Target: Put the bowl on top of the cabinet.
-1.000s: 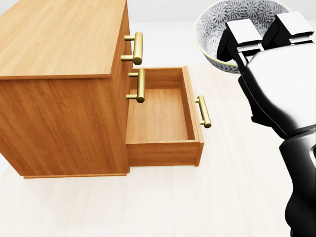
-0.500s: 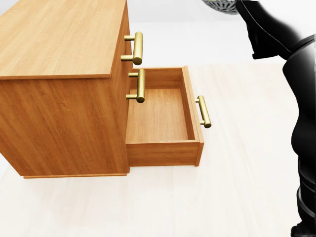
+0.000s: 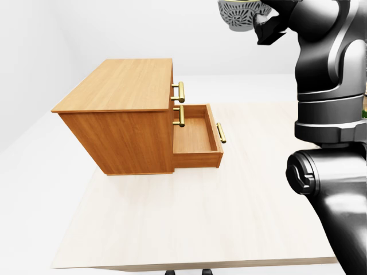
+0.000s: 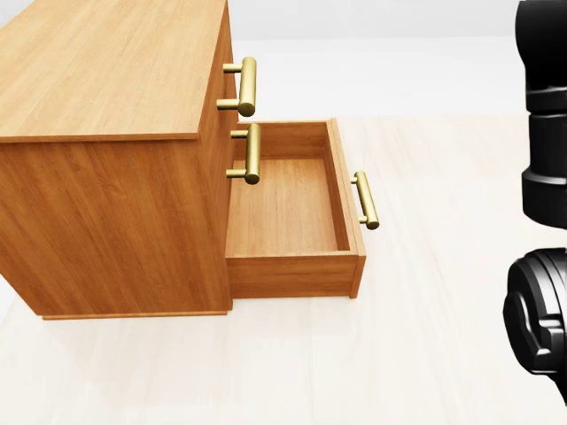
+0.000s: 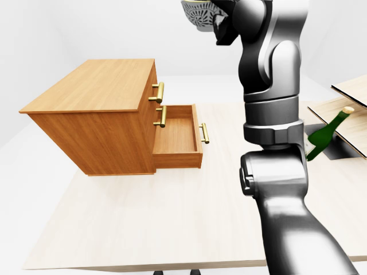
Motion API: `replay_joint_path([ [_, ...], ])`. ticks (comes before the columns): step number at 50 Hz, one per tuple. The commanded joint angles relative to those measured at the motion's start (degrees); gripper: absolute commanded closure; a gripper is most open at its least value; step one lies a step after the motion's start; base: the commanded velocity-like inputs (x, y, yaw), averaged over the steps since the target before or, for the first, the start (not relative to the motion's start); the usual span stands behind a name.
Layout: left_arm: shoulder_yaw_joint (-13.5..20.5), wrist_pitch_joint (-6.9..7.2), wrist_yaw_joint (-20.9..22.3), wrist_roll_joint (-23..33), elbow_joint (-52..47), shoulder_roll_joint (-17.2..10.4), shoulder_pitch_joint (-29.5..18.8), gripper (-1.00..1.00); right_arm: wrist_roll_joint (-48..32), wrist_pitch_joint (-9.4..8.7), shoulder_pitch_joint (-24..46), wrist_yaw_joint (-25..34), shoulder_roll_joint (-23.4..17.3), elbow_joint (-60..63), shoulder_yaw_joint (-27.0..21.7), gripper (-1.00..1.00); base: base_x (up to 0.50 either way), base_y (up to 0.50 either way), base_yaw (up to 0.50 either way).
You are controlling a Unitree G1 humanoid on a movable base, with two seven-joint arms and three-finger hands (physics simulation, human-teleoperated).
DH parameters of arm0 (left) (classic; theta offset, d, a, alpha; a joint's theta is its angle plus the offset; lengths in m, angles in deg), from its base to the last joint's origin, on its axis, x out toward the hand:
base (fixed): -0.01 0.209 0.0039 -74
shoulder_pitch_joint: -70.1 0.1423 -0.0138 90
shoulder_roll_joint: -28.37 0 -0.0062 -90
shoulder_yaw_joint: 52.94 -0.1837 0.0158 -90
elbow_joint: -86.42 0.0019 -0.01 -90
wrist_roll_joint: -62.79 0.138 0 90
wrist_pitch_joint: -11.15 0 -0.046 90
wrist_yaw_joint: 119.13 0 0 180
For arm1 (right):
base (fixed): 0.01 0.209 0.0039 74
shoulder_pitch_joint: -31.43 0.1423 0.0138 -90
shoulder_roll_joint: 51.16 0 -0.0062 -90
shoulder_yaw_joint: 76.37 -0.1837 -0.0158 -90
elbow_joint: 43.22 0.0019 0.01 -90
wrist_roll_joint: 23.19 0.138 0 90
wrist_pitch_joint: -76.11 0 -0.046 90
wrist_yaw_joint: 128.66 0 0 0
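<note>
Hanging at top edge of left-eye view, bowl [image 3: 236, 15] is pinched at rim by closed fingers [image 3: 262, 24] of right hand [image 3: 273, 28]. Top of cabinet [image 3: 127, 86] well below, lower left. Risk: bowl shaken loose during descent, dropped into open drawer [image 3: 194, 136].

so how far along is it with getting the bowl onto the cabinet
Picked up: the bowl is gripped in the right hand, high above the table at the left-eye view's top edge. In hand: the carry, with the bowl up and to the right of the cabinet. Left: bring it over the cabinet's top and set it down.
</note>
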Motion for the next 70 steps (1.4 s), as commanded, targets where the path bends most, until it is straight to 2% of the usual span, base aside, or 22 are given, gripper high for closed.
replay_joint_path([
  [1,0.11,0.00,0.00,-0.13,0.26,-0.18,-0.12,-1.00,2.03,0.01,14.10,0.00,2.44,-23.95,1.27,1.00,0.00,0.00,0.00],
  [12,0.83,0.00,0.00,-1.29,-0.12,-0.38,0.31,-1.00,4.23,0.10,23.03,0.00,6.46,-39.92,2.97,1.00,0.00,0.00,0.00],
  [18,0.87,0.00,0.00,-1.33,0.06,-0.39,0.34,-1.00,4.97,1.86,24.23,0.00,8.26,-43.59,3.52,1.00,0.00,0.00,0.00],
  [26,0.76,0.00,0.00,-1.22,-0.02,-0.29,0.40,-1.00,6.66,2.27,24.59,0.00,9.78,-44.79,3.47,1.00,0.00,0.00,0.00],
  [28,0.83,0.00,0.00,-1.45,-0.29,-0.34,0.40,-1.00,6.67,3.79,25.61,0.00,11.54,-46.86,4.18,1.00,0.00,0.00,0.00],
  [31,0.96,0.00,0.00,-1.71,-0.63,-0.38,0.47,-1.00,6.41,4.99,26.71,0.00,12.62,-48.06,4.68,1.00,0.00,0.00,0.00],
  [49,1.77,0.00,0.00,-3.14,-1.11,-0.85,0.73,-1.00,4.29,8.50,27.45,0.00,16.41,-47.33,5.99,1.00,0.00,0.00,0.00],
  [56,1.48,0.00,0.00,-2.75,-1.01,-0.61,0.83,-1.00,5.59,8.73,27.41,0.00,18.93,-45.86,5.39,1.00,0.00,0.00,0.00],
  [65,1.41,0.00,0.00,-2.70,-0.83,-0.67,0.70,-1.00,6.66,9.32,27.41,0.00,20.01,-46.33,5.56,1.00,0.00,0.00,0.00],
  [70,1.63,0.00,0.00,-3.07,-1.19,-0.69,0.86,-1.00,8.89,9.08,27.40,0.00,20.86,-45.76,4.82,1.00,0.00,0.00,0.00],
])
